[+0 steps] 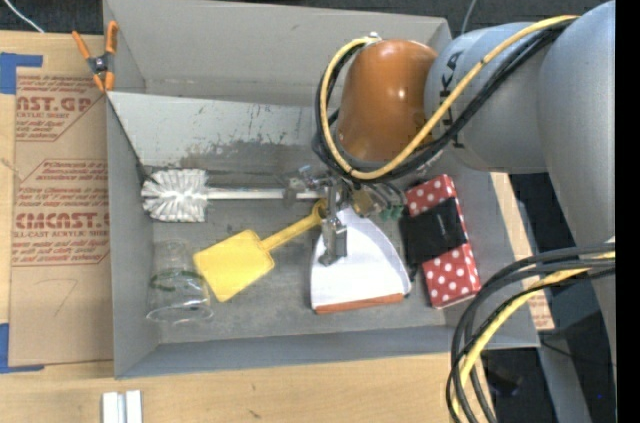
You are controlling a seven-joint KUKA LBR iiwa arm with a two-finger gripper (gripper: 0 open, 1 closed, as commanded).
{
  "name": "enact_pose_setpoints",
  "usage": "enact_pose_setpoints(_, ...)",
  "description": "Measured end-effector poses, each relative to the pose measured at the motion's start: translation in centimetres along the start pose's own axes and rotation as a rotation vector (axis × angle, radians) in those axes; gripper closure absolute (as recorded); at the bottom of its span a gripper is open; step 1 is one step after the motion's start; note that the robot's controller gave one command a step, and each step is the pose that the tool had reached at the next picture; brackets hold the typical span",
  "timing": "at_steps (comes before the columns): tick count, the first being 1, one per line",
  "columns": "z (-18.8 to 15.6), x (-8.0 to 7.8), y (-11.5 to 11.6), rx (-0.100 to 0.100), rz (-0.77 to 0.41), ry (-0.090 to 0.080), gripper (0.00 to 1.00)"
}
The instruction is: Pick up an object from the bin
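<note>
Standing at the left edge of the white orange-rimmed wedge, which lies by the bin's near wall toward its right corner, the gripper, parted or closed we cannot tell, should, we judge, straddle that edge clear of the yellow spatula.

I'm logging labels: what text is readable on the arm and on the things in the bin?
"KUKA": on the arm, only partly legible.
Brush, yellow scoop, red dotted box: no text to read.
</note>
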State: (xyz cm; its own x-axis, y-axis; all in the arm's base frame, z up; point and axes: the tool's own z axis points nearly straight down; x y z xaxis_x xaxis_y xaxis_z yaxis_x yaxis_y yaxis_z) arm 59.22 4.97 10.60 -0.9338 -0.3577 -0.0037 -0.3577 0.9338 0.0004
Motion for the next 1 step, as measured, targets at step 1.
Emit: enact_pose_setpoints(1,3.68,0.46,-0.01,-0.001,-0.064,0.003,0.0)
